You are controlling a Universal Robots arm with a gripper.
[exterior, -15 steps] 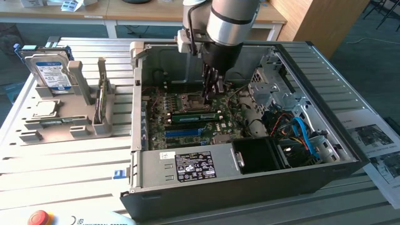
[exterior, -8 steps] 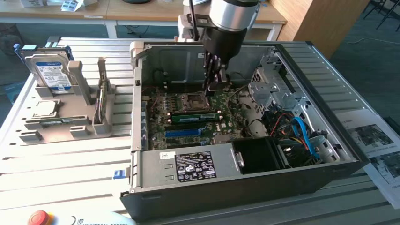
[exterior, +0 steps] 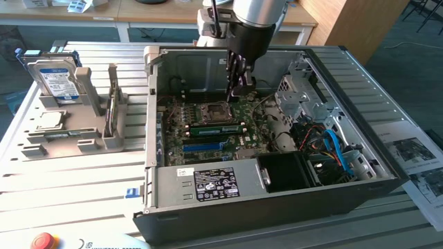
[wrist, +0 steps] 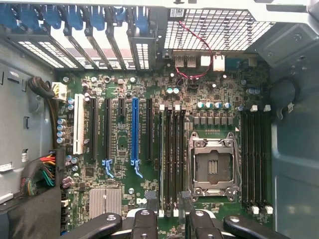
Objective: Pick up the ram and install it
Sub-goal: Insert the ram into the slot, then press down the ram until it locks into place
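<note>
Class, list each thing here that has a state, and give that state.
Black computer case: side open.
Silver processor socket: empty.
Long green ram stick: seated upright on the green motherboard.
Boxy silver hard drive, blue label: upright in grey holder.
Small square silver processor chip: lying flat.
Black hand: open, empty.

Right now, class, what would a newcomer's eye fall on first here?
The open computer case sits in the middle, its green motherboard exposed around an empty processor socket. The robot arm reaches down into it, its open gripper hanging above the board. On the exterior view's left, a hard drive with a blue label stands in a grey holder.
</note>
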